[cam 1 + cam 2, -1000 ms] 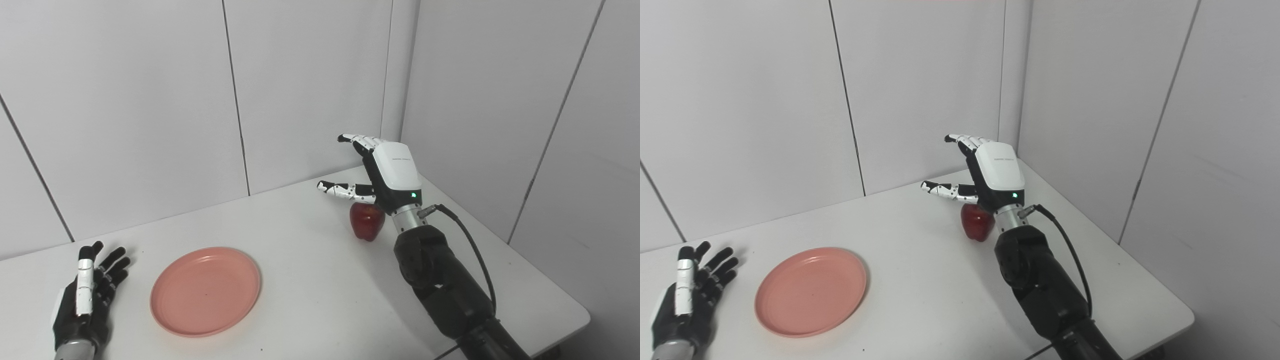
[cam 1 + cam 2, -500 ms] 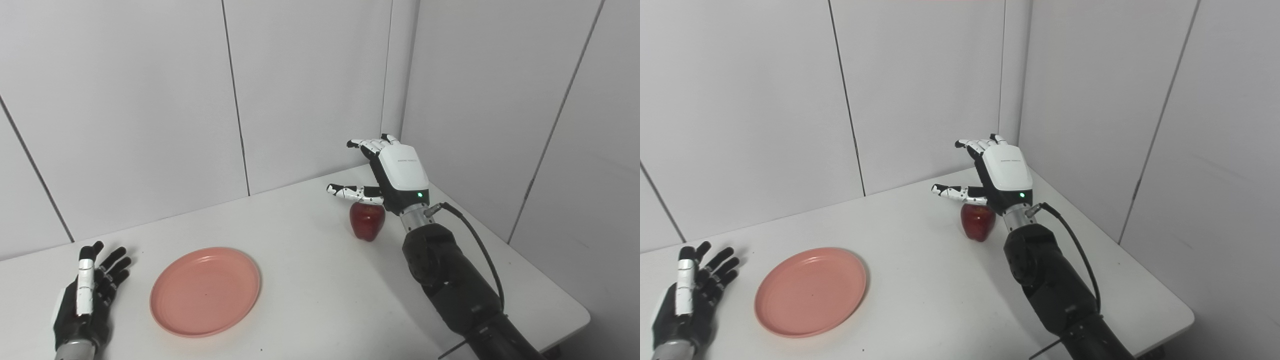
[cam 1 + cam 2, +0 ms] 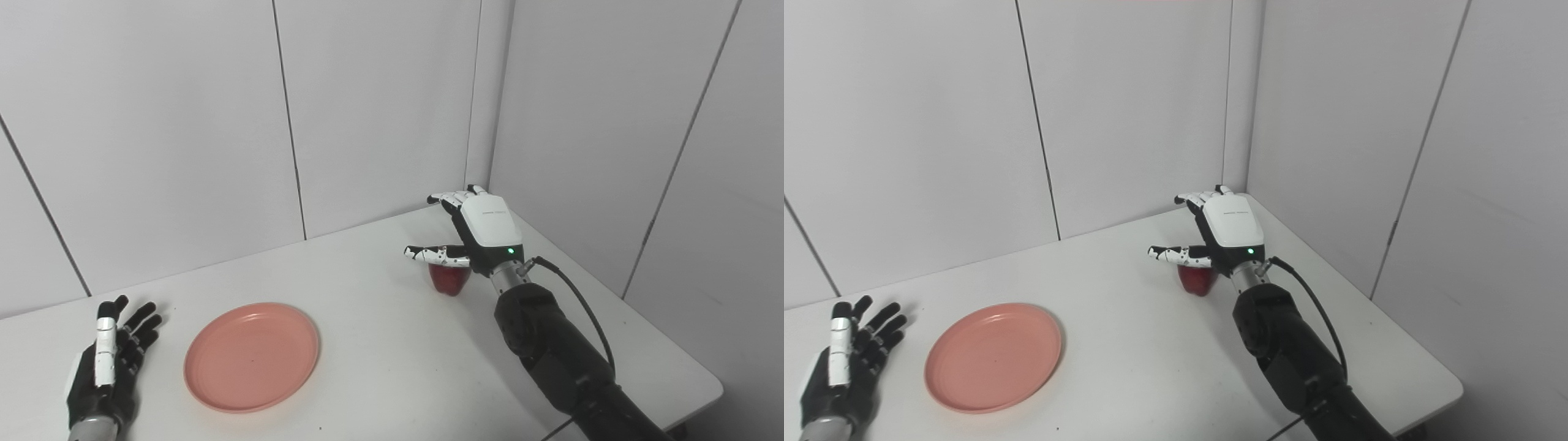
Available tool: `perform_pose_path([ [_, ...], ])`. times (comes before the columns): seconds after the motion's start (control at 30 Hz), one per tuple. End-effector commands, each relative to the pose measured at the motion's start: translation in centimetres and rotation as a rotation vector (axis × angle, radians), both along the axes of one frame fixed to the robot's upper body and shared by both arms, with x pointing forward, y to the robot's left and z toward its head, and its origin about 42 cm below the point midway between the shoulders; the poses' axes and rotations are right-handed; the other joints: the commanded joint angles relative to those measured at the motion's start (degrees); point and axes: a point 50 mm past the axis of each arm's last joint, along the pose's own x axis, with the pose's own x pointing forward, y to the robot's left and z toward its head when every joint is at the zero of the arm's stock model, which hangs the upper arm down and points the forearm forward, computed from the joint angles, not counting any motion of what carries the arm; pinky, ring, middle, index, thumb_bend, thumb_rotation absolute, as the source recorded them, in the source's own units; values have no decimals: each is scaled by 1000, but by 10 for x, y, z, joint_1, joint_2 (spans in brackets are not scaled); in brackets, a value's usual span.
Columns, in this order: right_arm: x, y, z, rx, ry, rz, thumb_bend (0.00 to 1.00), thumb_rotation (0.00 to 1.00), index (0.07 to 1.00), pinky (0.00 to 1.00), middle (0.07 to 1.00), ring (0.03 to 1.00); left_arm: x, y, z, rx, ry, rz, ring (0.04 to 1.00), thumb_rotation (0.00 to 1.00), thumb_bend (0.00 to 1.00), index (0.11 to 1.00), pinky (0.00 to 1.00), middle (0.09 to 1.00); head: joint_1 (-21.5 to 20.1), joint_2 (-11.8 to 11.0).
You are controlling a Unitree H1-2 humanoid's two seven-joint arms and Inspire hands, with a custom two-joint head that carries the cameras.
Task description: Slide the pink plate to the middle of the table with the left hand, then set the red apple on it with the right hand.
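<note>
You're at the apple pick-up: your right hand (image 3: 484,229) hovers spread, holding nothing, right over the red apple (image 3: 449,278) near the table's (image 3: 380,343) far right corner. The pink plate (image 3: 252,356) lies left of centre, just beside your left hand (image 3: 107,367), which is turned on its side with fingers apart. Next, I'd judge, lower and wrap the fingers around the apple without nudging it away.

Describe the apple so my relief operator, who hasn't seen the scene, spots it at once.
Start at the white table and go to its far right corner by the walls. Under the open right hand sits the red apple, the only red, round thing there.
</note>
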Motion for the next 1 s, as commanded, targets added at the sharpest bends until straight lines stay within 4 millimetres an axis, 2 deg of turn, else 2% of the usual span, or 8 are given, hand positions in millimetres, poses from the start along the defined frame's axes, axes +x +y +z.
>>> perform_pose_path([
  [0.0,9,-6,23,-19,-59,-31,894,848,737,912,786,814,-1,2,-8,13,57,-5,837,877,780,931,888,831,1,1],
  [0.57,15,-11,5,-12,25,-52,893,833,755,862,794,809,-3,0,-7,24,56,-11,829,882,791,918,859,827,6,0],
  [0.97,11,-13,-1,10,55,-64,885,826,756,874,799,819,-4,1,-10,16,59,-17,844,878,773,925,892,848,7,1],
])
